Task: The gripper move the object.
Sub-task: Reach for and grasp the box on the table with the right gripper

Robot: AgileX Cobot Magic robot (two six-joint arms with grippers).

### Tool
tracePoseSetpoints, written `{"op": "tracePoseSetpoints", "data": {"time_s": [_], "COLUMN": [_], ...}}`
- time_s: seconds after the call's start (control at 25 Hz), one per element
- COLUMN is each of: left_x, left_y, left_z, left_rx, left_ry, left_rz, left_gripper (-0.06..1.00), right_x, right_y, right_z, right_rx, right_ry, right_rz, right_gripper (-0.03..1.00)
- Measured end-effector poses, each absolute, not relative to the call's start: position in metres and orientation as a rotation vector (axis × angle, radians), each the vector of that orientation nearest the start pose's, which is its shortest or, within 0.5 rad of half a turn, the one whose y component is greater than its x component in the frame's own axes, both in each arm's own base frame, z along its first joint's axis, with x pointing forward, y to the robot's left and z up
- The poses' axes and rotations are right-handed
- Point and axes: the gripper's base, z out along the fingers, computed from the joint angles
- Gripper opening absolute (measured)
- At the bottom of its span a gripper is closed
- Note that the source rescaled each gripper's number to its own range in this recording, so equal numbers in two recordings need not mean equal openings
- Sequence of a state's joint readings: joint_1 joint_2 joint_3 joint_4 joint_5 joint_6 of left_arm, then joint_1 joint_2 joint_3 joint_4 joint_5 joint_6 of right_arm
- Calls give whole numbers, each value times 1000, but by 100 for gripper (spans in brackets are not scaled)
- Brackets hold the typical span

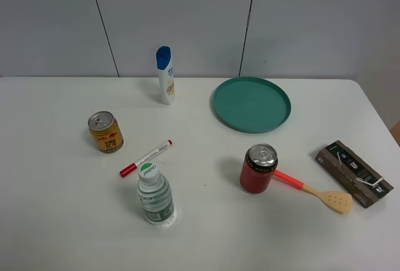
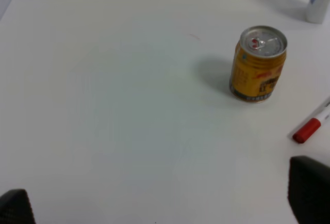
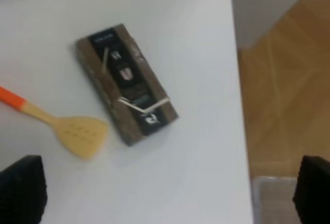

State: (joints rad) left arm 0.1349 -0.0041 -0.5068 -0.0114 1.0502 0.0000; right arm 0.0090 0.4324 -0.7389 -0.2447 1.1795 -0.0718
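Observation:
The flat dark brown box (image 1: pixel 354 173) with white markings and a white wire-like piece on top lies at the table's right edge. It also shows in the right wrist view (image 3: pixel 126 83), lying askew. My right gripper (image 3: pixel 167 190) hovers above the table near it, open and empty, with its dark fingertips (image 3: pixel 23 185) spread wide. My left gripper (image 2: pixel 162 206) is open and empty over bare table at the left, its fingertips (image 2: pixel 309 190) far apart. Neither arm shows in the exterior high view.
A red can (image 1: pixel 258 168) and a red-handled spatula (image 1: pixel 315 191) lie just left of the box. A green plate (image 1: pixel 252 104), a shampoo bottle (image 1: pixel 165 75), a yellow can (image 1: pixel 105 132), a red marker (image 1: pixel 146 157) and a water bottle (image 1: pixel 154 195) stand elsewhere. The table edge (image 3: pixel 240 105) runs beside the box.

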Motion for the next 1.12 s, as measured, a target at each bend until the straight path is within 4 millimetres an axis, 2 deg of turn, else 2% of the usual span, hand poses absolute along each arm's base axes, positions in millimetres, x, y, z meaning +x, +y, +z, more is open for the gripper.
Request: {"op": "tracePoseSetpoints", "data": {"time_s": [0.04, 0.24, 0.72, 0.84, 1.12], "left_x": [-6, -6, -6, -6, -6], "left_y": [-2, -2, -2, -2, -2], "left_z": [280, 280, 280, 280, 280], "left_rx": [-136, -136, -136, -136, -136], "left_ry": [2019, 2019, 2019, 2019, 2019], "left_rz": [72, 72, 71, 71, 71], "left_gripper": [100, 100, 100, 100, 100], "right_x": [57, 73, 78, 95, 155], "right_y": [-22, -21, -19, -19, -11], "right_z": [330, 324, 320, 313, 279], "right_rx": [-109, -130, -178, -248, -485], "right_ry": [2389, 2480, 2537, 2616, 2845], "right_rz": [-372, -370, -349, -361, -255], "right_gripper": [92, 92, 90, 90, 83]}}
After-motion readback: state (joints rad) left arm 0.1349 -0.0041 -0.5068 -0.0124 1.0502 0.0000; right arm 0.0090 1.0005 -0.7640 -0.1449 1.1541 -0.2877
